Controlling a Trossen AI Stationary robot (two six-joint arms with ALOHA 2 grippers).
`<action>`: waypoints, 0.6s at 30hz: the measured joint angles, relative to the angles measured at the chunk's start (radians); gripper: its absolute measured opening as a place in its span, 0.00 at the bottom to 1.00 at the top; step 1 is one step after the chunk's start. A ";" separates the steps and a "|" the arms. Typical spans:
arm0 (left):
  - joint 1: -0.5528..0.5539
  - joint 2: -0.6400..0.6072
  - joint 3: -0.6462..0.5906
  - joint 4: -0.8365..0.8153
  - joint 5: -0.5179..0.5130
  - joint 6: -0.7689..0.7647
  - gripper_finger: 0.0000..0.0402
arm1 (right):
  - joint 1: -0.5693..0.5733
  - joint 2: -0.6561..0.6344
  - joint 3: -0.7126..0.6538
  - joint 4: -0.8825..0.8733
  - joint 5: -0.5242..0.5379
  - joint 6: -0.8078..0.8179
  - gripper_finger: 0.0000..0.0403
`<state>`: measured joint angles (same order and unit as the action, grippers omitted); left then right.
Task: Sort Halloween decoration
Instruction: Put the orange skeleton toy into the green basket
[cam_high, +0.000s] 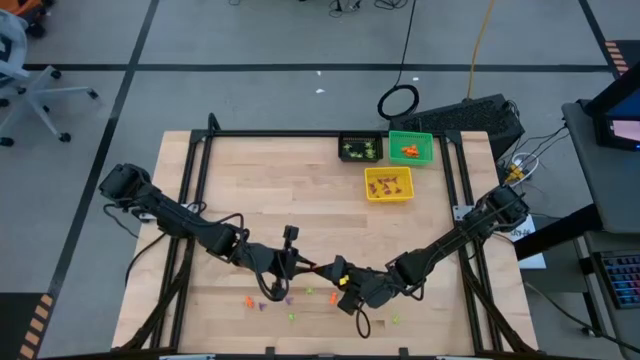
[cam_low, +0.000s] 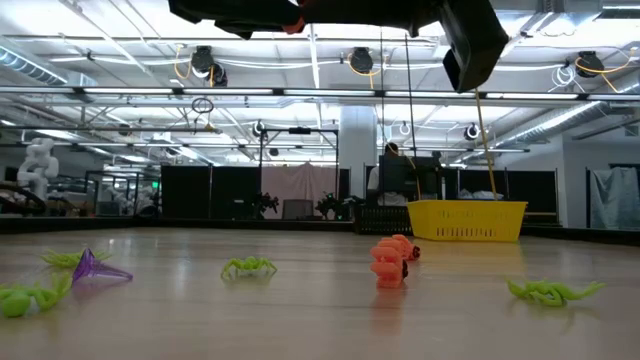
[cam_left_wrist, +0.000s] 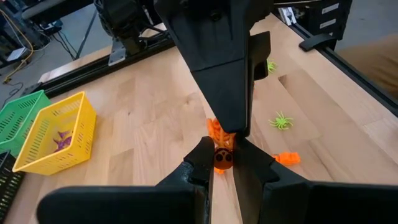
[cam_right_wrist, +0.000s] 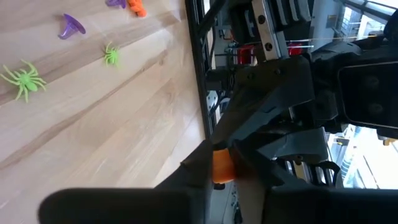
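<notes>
Over the front-middle of the counter (cam_high: 250, 190), the left hand (cam_left_wrist: 225, 163) and right hand (cam_right_wrist: 219, 163) meet fingertip to fingertip, both pinched on one small orange trinket (cam_left_wrist: 222, 157), looks like a handover. Remaining trinkets (cam_high: 290, 298) are scattered on the wood below; they're probably light, hard plastic and slippery, so I'd pinch the chunky body, not the thin legs.

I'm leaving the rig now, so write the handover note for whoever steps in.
Left hand and right hand meet above the table's near middle, both shut on one orange trinket, apparently passing it over.
Done: some green trinkets sit in the black bin, orange ones in the green bin, purple ones in the yellow bin.
Left: loose trinkets near the front edge, among them a purple one, green spiders and an orange piece.
</notes>
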<state>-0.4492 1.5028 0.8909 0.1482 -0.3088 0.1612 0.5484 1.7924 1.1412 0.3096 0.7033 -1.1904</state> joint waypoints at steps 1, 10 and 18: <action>0.000 0.000 0.000 -0.001 0.000 0.001 0.10 | 0.000 0.000 0.000 0.000 0.000 0.000 0.09; 0.000 0.000 -0.001 -0.002 0.000 0.000 0.10 | 0.000 0.000 0.000 -0.001 0.002 0.010 0.03; 0.000 0.000 -0.001 0.002 0.051 -0.128 0.19 | 0.002 0.000 0.000 -0.012 0.002 0.103 0.03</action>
<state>-0.4491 1.5032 0.8902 0.1497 -0.2574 0.0331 0.5503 1.7924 1.1412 0.2971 0.7055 -1.0877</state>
